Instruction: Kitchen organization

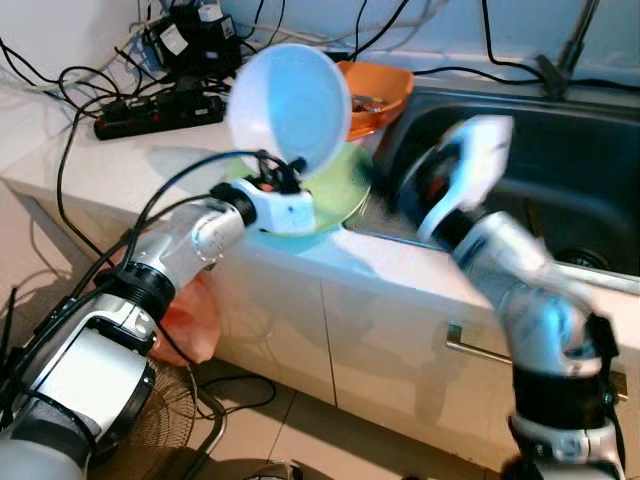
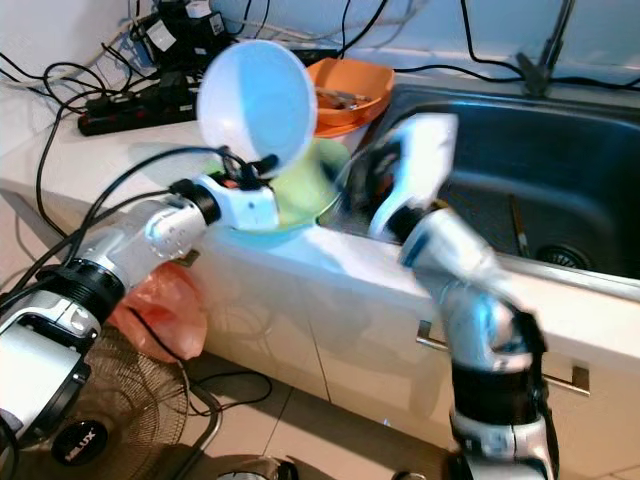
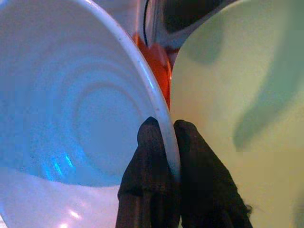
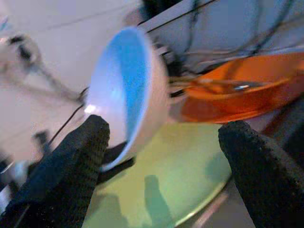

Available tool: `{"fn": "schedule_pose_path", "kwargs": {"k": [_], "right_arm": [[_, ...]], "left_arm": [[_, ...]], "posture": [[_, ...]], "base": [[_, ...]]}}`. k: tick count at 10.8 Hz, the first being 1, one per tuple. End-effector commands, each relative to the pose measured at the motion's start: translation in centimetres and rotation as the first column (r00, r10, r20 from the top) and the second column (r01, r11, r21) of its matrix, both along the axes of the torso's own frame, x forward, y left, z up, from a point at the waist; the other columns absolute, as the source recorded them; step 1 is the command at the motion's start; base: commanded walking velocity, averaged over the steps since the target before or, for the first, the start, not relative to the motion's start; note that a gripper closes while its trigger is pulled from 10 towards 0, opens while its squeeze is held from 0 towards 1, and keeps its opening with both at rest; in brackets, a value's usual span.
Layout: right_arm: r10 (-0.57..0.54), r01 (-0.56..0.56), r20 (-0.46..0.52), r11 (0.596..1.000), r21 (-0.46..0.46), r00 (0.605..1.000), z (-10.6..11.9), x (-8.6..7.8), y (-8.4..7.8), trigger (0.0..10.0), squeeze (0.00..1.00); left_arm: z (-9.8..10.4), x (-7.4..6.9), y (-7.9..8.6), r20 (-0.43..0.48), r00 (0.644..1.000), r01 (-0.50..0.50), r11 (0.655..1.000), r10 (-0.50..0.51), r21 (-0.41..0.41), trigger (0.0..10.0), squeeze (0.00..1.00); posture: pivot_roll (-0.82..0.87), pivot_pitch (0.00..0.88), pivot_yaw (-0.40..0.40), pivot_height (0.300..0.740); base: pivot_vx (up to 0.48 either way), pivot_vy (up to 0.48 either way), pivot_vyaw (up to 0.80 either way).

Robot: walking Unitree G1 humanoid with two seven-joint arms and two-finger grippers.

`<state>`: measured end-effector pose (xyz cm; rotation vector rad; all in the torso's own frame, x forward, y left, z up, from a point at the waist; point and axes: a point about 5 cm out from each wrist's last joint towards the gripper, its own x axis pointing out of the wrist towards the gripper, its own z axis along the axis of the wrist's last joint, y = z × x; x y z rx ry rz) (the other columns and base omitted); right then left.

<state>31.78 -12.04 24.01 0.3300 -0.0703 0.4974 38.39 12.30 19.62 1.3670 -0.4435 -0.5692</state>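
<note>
My left gripper point(image 1: 272, 184) is shut on the rim of a light blue bowl point(image 1: 289, 103), held up on edge above the counter; its fingers point(image 3: 154, 161) pinch the rim from both sides. Under it lies a pale green plate point(image 1: 340, 185) on the counter by the sink's edge. An orange bowl point(image 1: 378, 90) with cutlery inside sits behind the plate. My right gripper point(image 1: 412, 188) hovers blurred over the sink's left edge, beside the green plate, open with nothing between its fingers point(image 4: 76, 161).
A dark steel sink point(image 1: 560, 170) takes up the right, with a faucet base behind it. A black power strip point(image 1: 160, 110) and tangled cables lie at the counter's back left. A fan point(image 2: 120, 400) and an orange bag point(image 2: 160, 305) stand below the counter.
</note>
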Motion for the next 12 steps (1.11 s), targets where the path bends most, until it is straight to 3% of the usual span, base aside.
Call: {"fn": "schedule_pose_path", "kwargs": {"k": [1,3,4,5,8,12], "right_arm": [[-0.012,0.012,0.000,1.000,0.028,1.000,0.3,0.2,0.0,10.0,0.00],[-0.020,0.020,0.001,0.998,0.056,1.000,0.8,0.7,0.0,10.0,0.00],[-0.018,0.018,0.001,0.998,0.055,1.000,0.9,0.9,0.1,10.0,0.00],[-0.019,0.019,0.001,0.998,0.054,1.000,1.0,1.1,0.2,10.0,0.00],[-0.022,0.022,-0.006,0.999,0.048,1.000,1.3,1.6,0.2,10.0,0.00],[-0.040,0.042,-0.034,0.998,0.043,0.999,0.7,1.6,-0.2,10.0,0.00]], "left_arm": [[-1.1,-0.4,-0.1,-0.016,1.000,0.026,0.999,-0.026,0.045,0.0,0.00],[-1.1,-0.8,-1.4,0.013,0.995,0.096,0.991,-0.098,0.093,0.0,0.00],[-1.2,-1.0,-2.0,0.019,0.991,0.129,0.985,-0.132,0.113,1.5,0.00],[-1.2,-1.1,-2.5,0.024,0.988,0.149,0.983,-0.152,0.107,2.1,0.00],[-1.3,-1.5,-3.9,0.030,0.979,0.196,0.975,-0.200,0.105,1.5,0.00],[-1.6,-1.5,-3.3,0.018,0.981,0.189,0.977,-0.191,0.097,0.0,0.00]], "posture": [[0.09,0.058,0.116,0.740],[0.10,0.057,0.113,0.740],[0.10,0.057,0.112,0.740],[0.10,0.058,0.111,0.740],[0.10,0.057,0.109,0.740],[0.09,0.058,0.109,0.740]], "base": [[0.000,0.000,0.00],[0.000,0.000,0.00],[0.000,0.000,0.00],[0.000,0.000,0.00],[0.000,0.000,0.00],[0.000,0.000,0.00]]}}
